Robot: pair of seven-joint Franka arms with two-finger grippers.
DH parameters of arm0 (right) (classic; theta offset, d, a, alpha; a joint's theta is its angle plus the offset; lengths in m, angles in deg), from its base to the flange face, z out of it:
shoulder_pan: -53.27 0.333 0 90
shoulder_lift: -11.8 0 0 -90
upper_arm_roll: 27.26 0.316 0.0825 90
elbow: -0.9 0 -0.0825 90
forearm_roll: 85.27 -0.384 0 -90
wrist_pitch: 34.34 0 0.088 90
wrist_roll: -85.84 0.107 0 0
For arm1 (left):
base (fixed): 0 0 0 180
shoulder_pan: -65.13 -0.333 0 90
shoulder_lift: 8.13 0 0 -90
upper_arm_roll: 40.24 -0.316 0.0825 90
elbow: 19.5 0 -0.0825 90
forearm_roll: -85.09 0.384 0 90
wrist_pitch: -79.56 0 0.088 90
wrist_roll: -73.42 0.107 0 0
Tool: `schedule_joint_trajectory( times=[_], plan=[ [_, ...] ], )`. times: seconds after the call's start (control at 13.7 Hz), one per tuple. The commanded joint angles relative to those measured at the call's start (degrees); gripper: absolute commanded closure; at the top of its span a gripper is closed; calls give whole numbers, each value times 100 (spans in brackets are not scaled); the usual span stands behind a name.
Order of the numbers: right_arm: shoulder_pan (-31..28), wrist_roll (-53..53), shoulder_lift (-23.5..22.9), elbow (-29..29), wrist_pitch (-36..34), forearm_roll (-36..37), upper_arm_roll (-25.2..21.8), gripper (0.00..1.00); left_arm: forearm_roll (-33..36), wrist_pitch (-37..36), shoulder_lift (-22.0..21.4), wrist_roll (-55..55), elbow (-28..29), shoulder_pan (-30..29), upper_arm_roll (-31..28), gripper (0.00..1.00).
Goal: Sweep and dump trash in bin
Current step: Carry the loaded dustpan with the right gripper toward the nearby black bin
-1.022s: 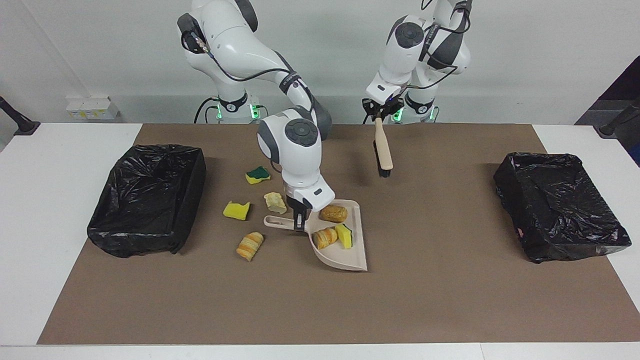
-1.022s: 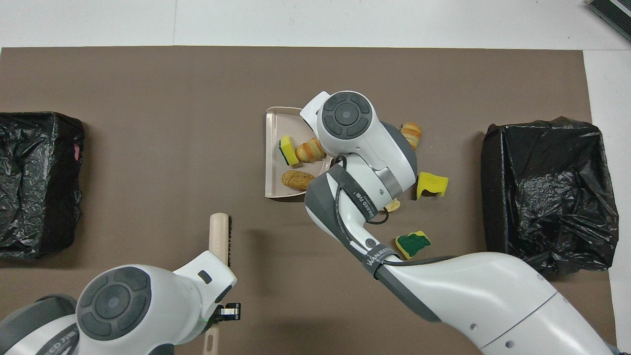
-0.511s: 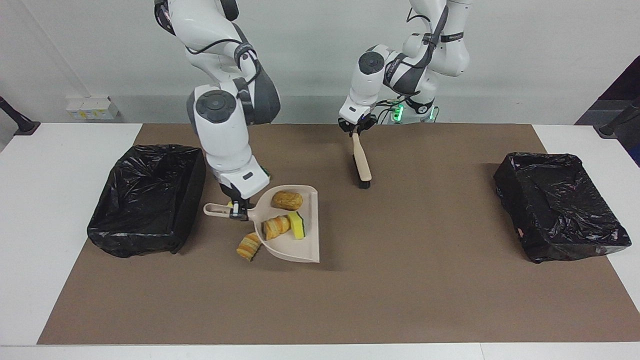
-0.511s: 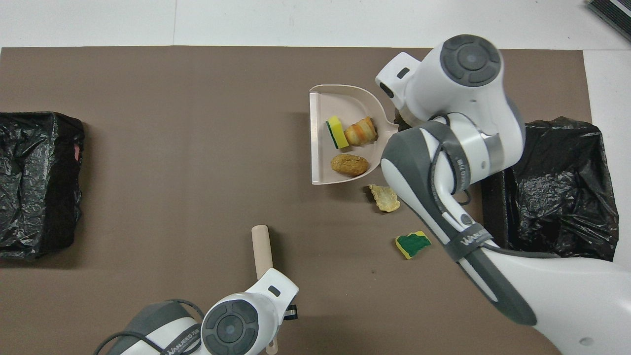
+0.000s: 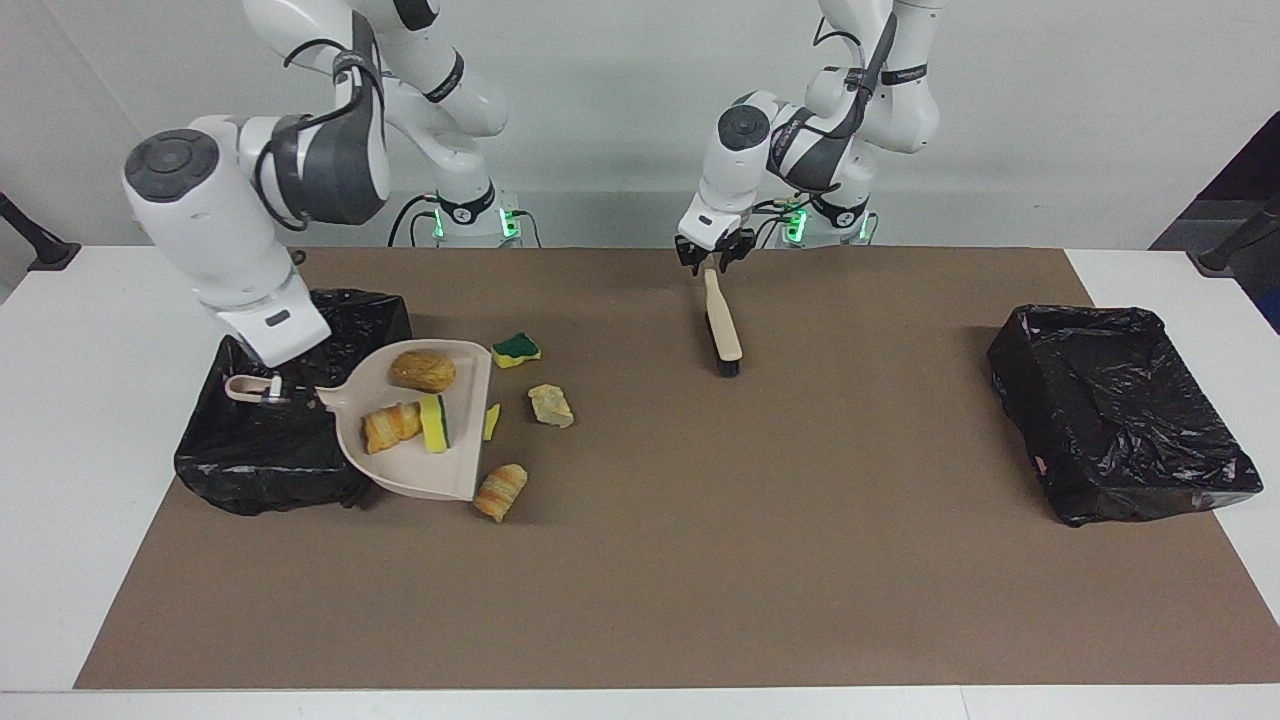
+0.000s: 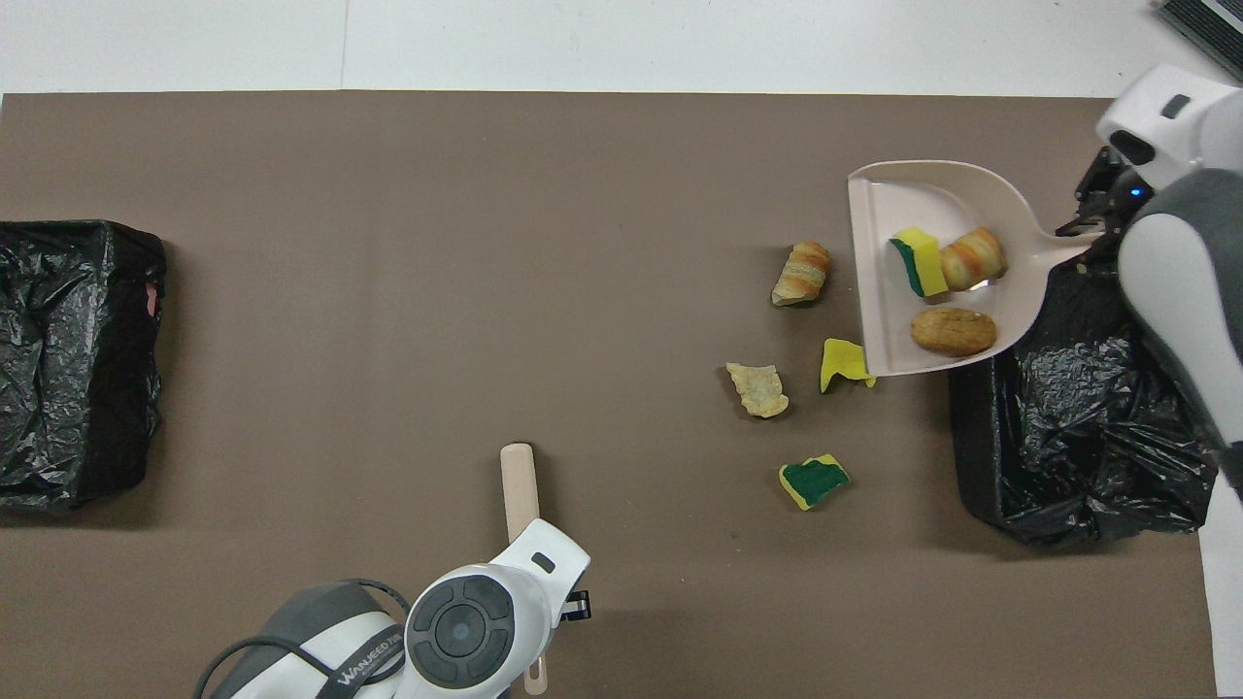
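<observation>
Right gripper [image 5: 268, 392] grips the dustpan [image 5: 415, 470] handle over the black-lined bin [image 5: 285, 450]; dustpan contains a sponge piece [image 5: 434, 423] and two bread chunks [image 5: 391, 427]. Left gripper [image 5: 712, 262] is spread above the brush [image 5: 722, 322]. The arm reads "WANJEED".

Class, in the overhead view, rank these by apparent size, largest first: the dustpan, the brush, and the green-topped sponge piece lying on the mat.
1. dustpan, though raised toward the camera, which enlarges it.
2. brush, partly hidden under the left arm.
3. green-topped sponge piece.

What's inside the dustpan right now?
The dustpan holds three scraps: a brown bread chunk, a striped roll and a green-edged yellow sponge. No part of its floor looks covered except under those pieces.
</observation>
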Motion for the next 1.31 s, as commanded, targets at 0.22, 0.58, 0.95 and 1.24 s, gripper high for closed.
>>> schedule_joint_trajectory(
  times=[0.22, 0.58, 0.95, 1.24],
  plan=[
    [-1601, -1903, 938, -1197, 248, -46, 72, 100, 20, -929, 74, 447, -795, -675, -88, 0],
    [-1893, -2204, 1930, -3145, 2170, 709, 19, 100, 151, -2019, -190, 1782, -1700, -2037, -106, 0],
    [-1534, -1178, 2011, -3360, 2543, 2281, 63, 100, 670, -2758, -216, 2855, -2422, -3197, -123, 0],
    [-1077, -430, 2028, -3387, 2350, 3108, 54, 100, 679, -3094, -164, 4199, -3204, -4401, -115, 0]
  ],
)
